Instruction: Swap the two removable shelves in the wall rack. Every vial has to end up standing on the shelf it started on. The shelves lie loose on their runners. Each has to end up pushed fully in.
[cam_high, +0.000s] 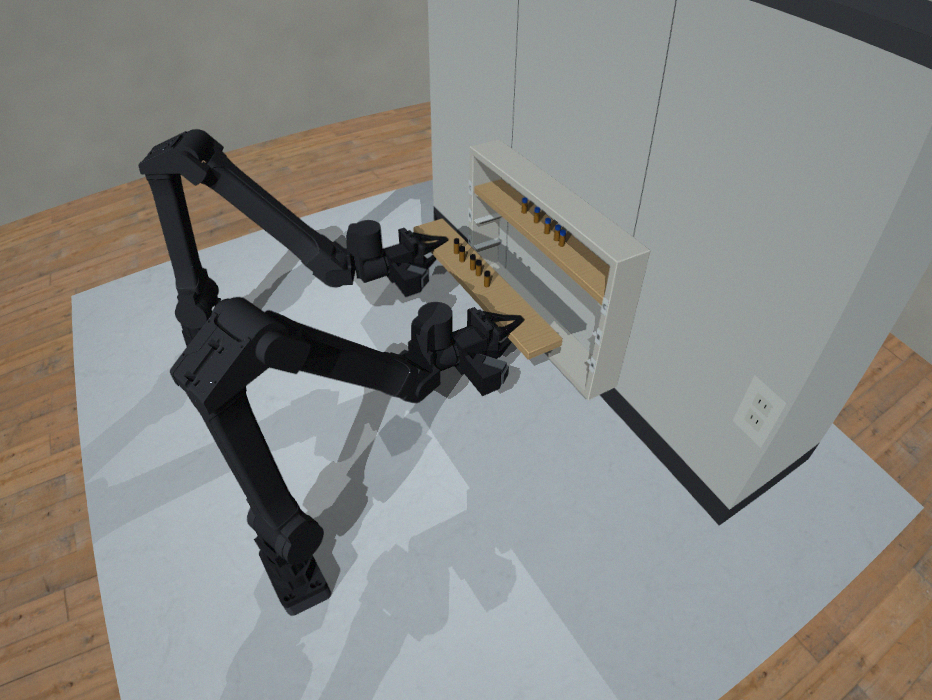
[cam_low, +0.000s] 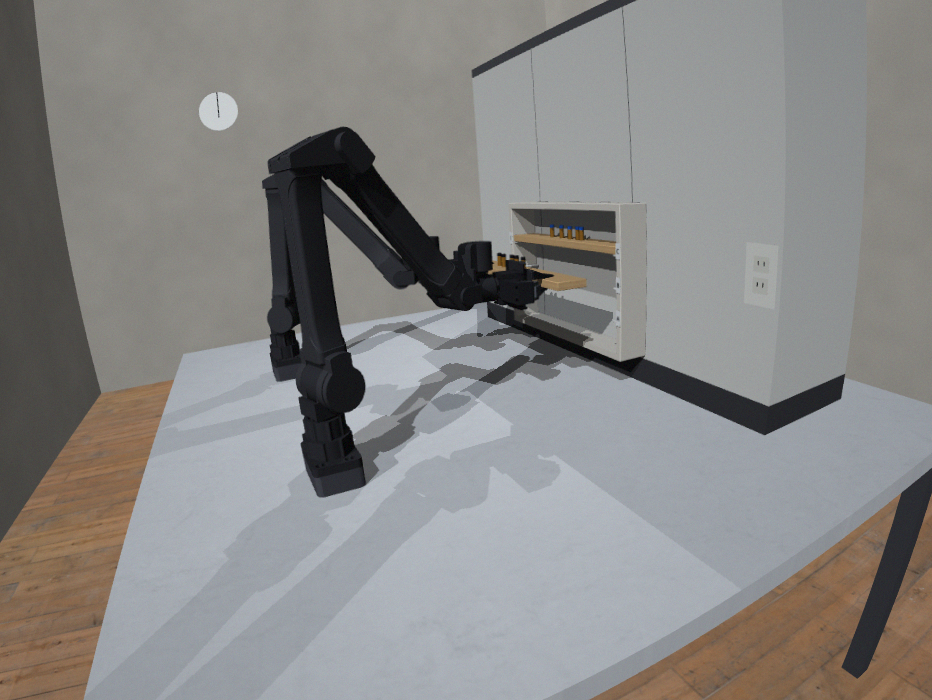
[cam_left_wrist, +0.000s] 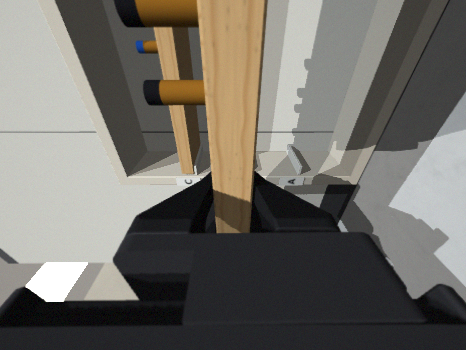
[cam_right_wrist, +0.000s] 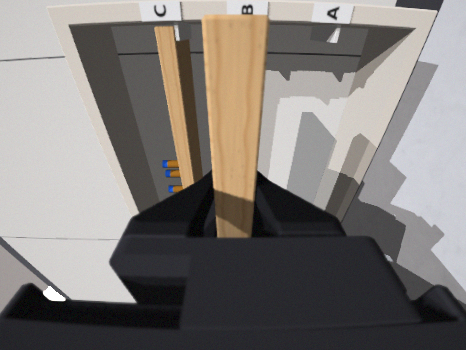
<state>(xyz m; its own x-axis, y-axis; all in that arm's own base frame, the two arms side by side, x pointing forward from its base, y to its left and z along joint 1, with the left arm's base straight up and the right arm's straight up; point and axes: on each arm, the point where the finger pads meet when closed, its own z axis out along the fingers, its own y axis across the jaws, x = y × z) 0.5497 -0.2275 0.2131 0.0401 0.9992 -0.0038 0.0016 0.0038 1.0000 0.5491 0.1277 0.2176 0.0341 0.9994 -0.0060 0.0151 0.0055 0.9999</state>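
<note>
While black-capped vials (cam_high: 473, 262) (cam_low: 501, 260) (cam_left_wrist: 182, 92) stand on it, one shelf (cam_high: 539, 336) (cam_low: 566, 282) (cam_left_wrist: 233, 100) (cam_right_wrist: 236, 100) is grasped before the rack (cam_high: 631, 324) (cam_low: 632, 286) (cam_left_wrist: 85, 100) (cam_right_wrist: 93, 110) by left pincer (cam_high: 444, 242) (cam_left_wrist: 232, 174) and right pincer (cam_high: 518, 322) (cam_low: 546, 277) (cam_right_wrist: 234, 174).

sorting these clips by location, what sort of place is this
Possibly a lab or workshop mock-up: an off-white wall rack holding small amber vials with blue caps, and two black robot arms on a pale grey tabletop.

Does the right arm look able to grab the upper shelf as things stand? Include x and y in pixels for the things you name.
Probably not: the right gripper (cam_high: 515, 335) (cam_low: 543, 282) (cam_right_wrist: 234, 174) is shut on the lower shelf (cam_high: 538, 333) (cam_low: 565, 281) (cam_left_wrist: 232, 100) (cam_right_wrist: 235, 100), sharing it with the left gripper (cam_high: 440, 250) (cam_left_wrist: 232, 174). The upper shelf's (cam_high: 561, 248) (cam_low: 572, 244) (cam_left_wrist: 168, 60) (cam_right_wrist: 175, 100) front edge looks accessible otherwise.
</note>
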